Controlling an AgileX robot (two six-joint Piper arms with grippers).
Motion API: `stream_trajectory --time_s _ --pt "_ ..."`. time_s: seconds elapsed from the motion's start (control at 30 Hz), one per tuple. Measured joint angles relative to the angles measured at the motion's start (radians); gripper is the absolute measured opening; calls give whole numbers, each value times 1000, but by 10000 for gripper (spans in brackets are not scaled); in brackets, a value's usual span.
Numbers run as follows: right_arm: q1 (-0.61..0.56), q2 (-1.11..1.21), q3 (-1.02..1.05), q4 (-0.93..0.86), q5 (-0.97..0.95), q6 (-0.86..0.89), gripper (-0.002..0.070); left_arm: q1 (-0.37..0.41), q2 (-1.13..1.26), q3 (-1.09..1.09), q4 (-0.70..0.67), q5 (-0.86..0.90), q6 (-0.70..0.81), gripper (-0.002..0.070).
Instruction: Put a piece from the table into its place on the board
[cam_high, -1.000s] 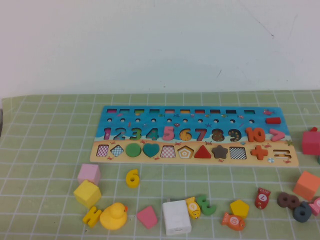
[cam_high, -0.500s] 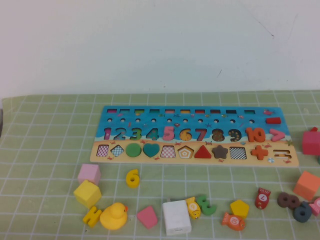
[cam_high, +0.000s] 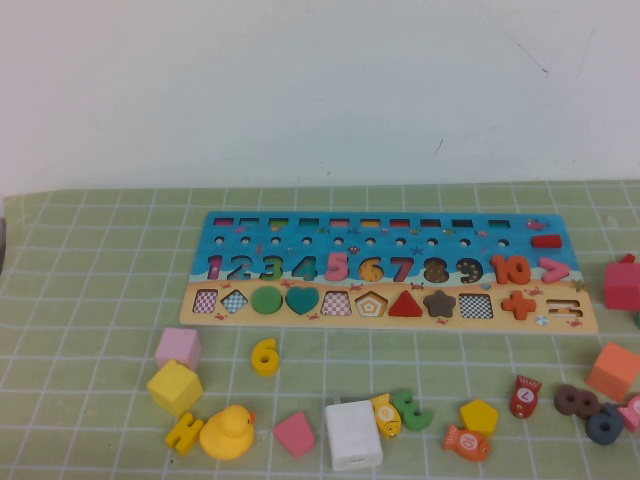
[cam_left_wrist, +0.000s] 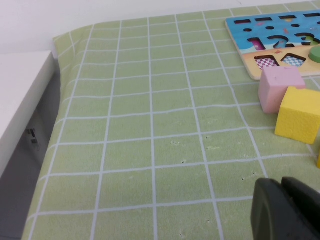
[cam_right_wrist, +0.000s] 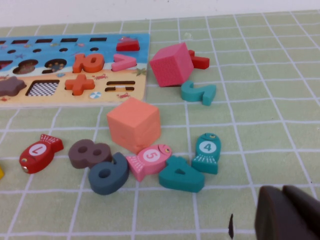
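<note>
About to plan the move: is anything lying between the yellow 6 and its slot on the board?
Nothing visible: only bare mat between the 6 and the board; its slot looks open.

The board (cam_high: 390, 275) lies on the table (cam_high: 90, 290); the piece (cam_high: 264, 356) rests just before the board's left half.

Cubes: four (cam_high: 175, 387); fish: perhaps five (cam_high: 466, 442); duck: one (cam_high: 228, 432).
</note>
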Motion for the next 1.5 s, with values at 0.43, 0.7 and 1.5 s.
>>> stream_trajectory --time_s 0.43,0.7,1.5 --pt "0 0 0 0 0 -2 -3 0 0 2 131 -387 -6 -2" --pt "0 0 0 0 0 -4 -3 0 0 2 149 -850 0 -2" --pt "0 0 0 0 0 -4 -3 0 66 -471 -103 -559 88 -2"
